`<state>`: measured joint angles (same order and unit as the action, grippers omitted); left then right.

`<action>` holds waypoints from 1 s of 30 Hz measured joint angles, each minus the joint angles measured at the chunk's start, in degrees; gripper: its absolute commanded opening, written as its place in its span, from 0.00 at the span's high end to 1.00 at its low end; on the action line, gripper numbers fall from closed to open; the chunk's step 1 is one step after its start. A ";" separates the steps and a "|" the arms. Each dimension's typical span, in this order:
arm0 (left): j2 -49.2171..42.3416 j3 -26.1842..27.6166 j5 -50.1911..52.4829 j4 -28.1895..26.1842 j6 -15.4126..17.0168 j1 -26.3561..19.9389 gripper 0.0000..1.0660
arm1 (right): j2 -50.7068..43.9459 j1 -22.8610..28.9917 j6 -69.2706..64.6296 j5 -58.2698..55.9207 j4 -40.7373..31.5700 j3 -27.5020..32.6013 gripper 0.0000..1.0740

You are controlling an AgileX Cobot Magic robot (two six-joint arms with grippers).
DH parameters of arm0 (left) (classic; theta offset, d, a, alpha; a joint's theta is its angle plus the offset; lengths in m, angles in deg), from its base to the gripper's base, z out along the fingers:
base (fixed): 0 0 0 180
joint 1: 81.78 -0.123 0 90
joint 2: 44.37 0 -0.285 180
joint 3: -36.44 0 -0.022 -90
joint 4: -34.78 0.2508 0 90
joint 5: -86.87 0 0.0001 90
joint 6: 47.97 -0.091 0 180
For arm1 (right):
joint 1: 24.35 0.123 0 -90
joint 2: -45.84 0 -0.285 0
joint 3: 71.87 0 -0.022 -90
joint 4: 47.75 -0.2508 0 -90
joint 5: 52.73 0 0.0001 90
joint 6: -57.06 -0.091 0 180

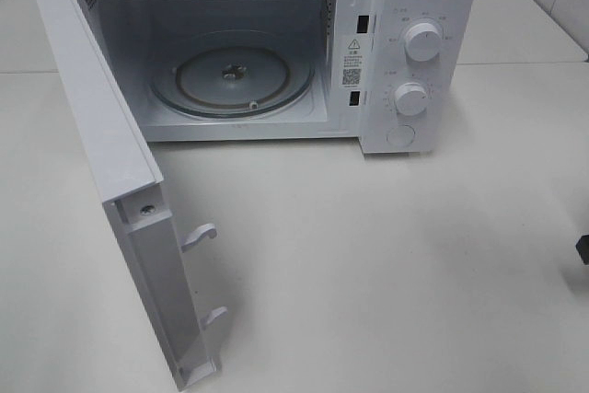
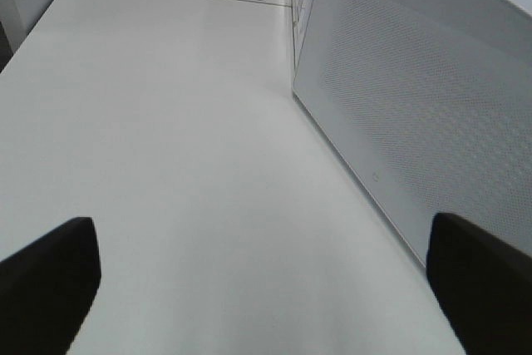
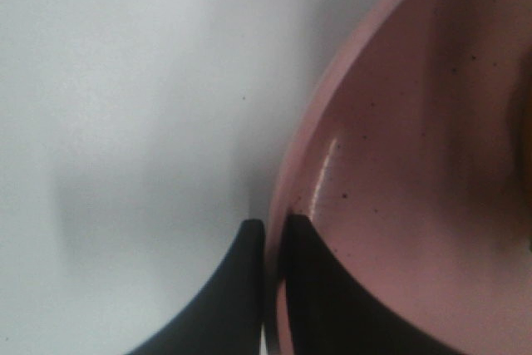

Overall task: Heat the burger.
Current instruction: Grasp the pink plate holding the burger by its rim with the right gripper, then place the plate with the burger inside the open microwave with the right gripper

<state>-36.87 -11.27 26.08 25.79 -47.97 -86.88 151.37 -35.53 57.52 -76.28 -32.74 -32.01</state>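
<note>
While the pink plate (image 3: 399,164) is rim-pinched by the right end effector (image 3: 273,224) (left end effector (image 2: 266,268) open) | risk: tipped on lifting | cause: one-sided hold

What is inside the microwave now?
Inside the microwave, only the round glass turntable is visible, with no food on it. The door stands open, but the chamber's ceiling is covered by the microwave's own top.

Burger (image 3: 527,172): one item, seen only as a dark, blurred sliver at the very edge of the right wrist view. It sits over the inner face of the glossy pink plate (image 3: 399,205), away from the near rim. Bun, patty and lettuce cannot be told apart.
</note>
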 measured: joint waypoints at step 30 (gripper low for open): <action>0.00 0.00 0.00 0.00 0.00 0.00 0.04 | -2.58 9.91 -9.00 -14.50 2.41 -4.47 1.00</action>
<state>-36.87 -11.27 26.08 25.79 -47.97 -86.88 148.79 -25.62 48.52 -90.78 -30.34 -36.48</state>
